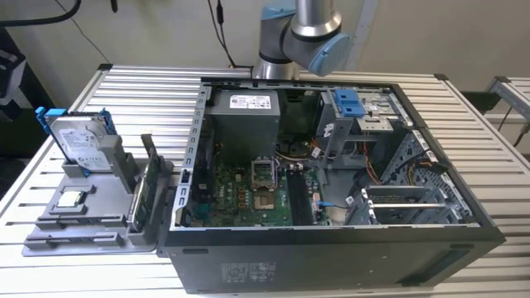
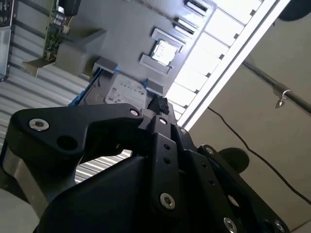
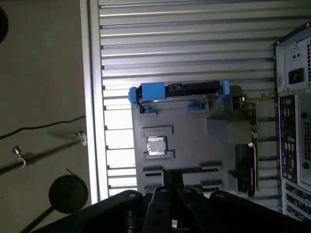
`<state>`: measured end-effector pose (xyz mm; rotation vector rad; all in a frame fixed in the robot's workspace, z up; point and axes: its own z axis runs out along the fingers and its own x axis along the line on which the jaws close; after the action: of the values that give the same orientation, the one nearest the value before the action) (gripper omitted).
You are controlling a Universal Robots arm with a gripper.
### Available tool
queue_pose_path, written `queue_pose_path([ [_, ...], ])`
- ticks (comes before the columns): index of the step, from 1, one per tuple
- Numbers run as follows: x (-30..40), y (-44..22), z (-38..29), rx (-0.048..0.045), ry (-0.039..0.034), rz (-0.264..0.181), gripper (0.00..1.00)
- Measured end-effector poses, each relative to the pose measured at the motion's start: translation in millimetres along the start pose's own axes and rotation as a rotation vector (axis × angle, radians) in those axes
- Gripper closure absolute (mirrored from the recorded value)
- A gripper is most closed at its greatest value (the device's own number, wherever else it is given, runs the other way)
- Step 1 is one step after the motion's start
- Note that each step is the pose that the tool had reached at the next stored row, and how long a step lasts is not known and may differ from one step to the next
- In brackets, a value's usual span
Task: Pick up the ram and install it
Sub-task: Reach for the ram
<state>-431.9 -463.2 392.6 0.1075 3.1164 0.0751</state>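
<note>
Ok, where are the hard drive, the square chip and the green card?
hard drive [image 1: 79,146]: exterior view, on its silver face.
square chip [image 3: 156,146]: first wrist view, middle of its metal top.
green card [image 3: 253,124]: first wrist view, on the green board's edge.

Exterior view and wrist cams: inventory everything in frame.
open black computer case: 1, on table
slatted metal table: 1, silver, under everything
grey parts holder: 1, exterior view's left of case
silver hard drive in blue frame: 1, upright in holder
square silver processor chip: 1, flat on holder
upright green card: 1, holder's case side
dark bluish-green ram stick: 1, upright in holder beside card
silver-grey robot arm: 1, behind case
black tool: 1, over holder
</note>
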Motion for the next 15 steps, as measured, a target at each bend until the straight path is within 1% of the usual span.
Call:
queue_pose_path([
  [12, -0.1, -0.9, -0.1, 0.0, 0.0001, 0.0, 0.89],
  [14, -1.9, -1.1, 0.0, 0.0, 0.0006, 0.0, 0.89],
  [15, -4.4, -1.9, 0.0, 0.0001, 0.0028, 0.0, 0.89],
])
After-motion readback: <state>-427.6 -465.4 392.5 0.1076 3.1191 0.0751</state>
